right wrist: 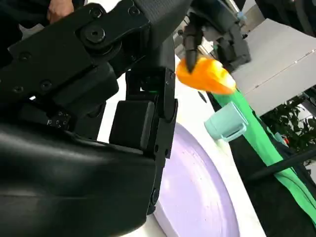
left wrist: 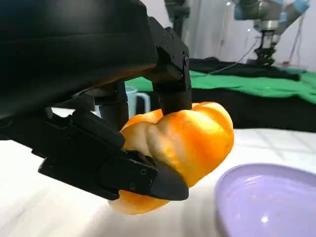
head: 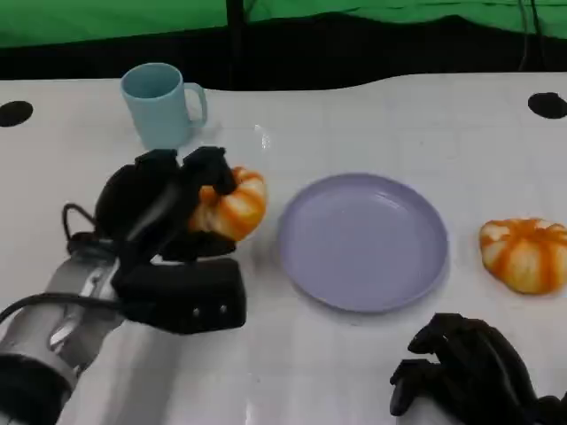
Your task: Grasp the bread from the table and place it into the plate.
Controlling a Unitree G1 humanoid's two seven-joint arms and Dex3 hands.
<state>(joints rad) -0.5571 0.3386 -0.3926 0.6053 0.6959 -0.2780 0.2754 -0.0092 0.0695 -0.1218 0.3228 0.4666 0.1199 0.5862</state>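
My left hand (head: 168,221) grips an orange-and-white bread (head: 235,205) just left of the lavender plate (head: 363,241). In the left wrist view the bread (left wrist: 182,143) is clamped between black fingers (left wrist: 123,173), a little above the white table, with the plate's rim (left wrist: 266,207) close beside it. A second, similar bread (head: 527,254) lies on the table right of the plate. My right hand (head: 469,372) hovers at the near right edge, fingers loosely bent, holding nothing. The right wrist view looks across the plate (right wrist: 197,187) to the held bread (right wrist: 205,74).
A light blue cup (head: 161,104) stands behind my left hand, near the table's far edge. Black cloth and green fabric run along the back. Two dark round marks (head: 547,104) sit at the far corners of the white table.
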